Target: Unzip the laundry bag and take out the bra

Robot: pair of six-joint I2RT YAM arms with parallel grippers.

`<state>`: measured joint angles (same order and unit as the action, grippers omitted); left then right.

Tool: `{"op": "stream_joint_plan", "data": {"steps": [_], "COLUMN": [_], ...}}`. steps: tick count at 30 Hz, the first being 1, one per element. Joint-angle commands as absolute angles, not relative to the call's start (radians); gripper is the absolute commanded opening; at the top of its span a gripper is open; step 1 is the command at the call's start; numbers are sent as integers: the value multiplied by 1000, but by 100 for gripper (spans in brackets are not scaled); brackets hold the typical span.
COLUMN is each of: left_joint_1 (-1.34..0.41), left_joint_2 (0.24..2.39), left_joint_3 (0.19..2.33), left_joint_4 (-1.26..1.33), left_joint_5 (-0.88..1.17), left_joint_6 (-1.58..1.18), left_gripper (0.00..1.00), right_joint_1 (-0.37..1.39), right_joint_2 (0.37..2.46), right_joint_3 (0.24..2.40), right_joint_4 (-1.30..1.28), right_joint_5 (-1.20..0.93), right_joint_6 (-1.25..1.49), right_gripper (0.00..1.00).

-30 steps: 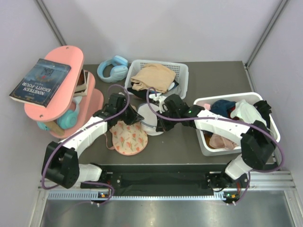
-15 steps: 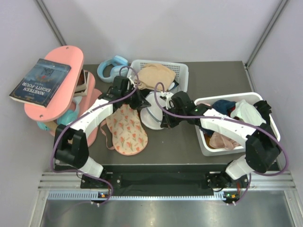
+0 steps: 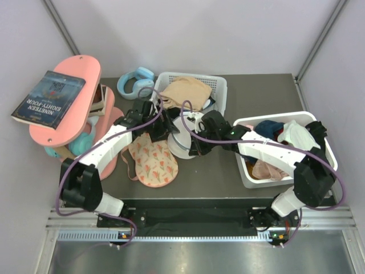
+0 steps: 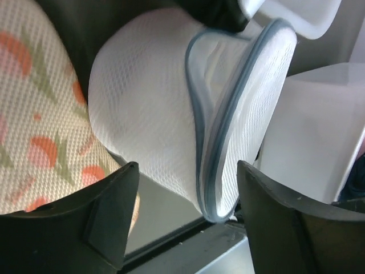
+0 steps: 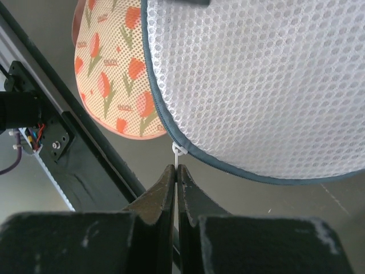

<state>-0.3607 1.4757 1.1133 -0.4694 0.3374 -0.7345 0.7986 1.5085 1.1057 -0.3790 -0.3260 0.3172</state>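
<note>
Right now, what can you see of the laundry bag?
The laundry bag is a white honeycomb-mesh dome with a grey-blue zip rim, sitting near the middle of the table. The rim gapes open in the left wrist view. The right gripper is shut on its small white zip pull. A floral cloth item lies outside, beside it.

A book (image 3: 48, 99) lies atop a pink shelf (image 3: 85, 68) at the table's (image 3: 256, 91) left. Blue headphones (image 3: 136, 81) sit beside a white basket (image 3: 219, 85) holding a tan garment (image 3: 185, 91). Another basket (image 3: 245, 171), right, holds mixed clothes (image 3: 268, 128).
</note>
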Motion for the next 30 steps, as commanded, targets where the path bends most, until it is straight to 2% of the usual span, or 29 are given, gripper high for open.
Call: {"op": "stream_joint_plan", "data": {"steps": [1, 5, 11, 14, 15, 16, 18, 30], "left_joint_1": [-357, -357, -359, -357, -357, -357, -356, -292], "left_joint_2": [1358, 1333, 1365, 1391, 1396, 1405, 1413, 1416], "left_joint_3": [1005, 951, 940, 939, 942, 945, 959, 988], "left_joint_4": [-422, -333, -269, -232, -229, -230, -236, -296], "left_joint_5": [342, 348, 368, 380, 382, 377, 371, 388], "left_joint_6": [-863, -916, -930, -950, -951, -950, -942, -844], "left_gripper": [67, 56, 51, 31, 16, 8, 0, 0], "right_joint_1": [821, 836, 854, 854, 854, 854, 854, 850], "right_joint_2": [1535, 1551, 1565, 1566, 1565, 1565, 1563, 1539], "right_joint_3": [1180, 1196, 1207, 1209, 1209, 1209, 1206, 1164], "right_joint_4": [-359, -364, -374, -379, -380, -383, -387, -422], "right_joint_5": [-356, -364, -365, -362, -361, -359, -357, -324], "right_joint_6": [313, 307, 301, 299, 298, 296, 293, 270], "right_gripper": [0, 0, 0, 0, 0, 0, 0, 0]}}
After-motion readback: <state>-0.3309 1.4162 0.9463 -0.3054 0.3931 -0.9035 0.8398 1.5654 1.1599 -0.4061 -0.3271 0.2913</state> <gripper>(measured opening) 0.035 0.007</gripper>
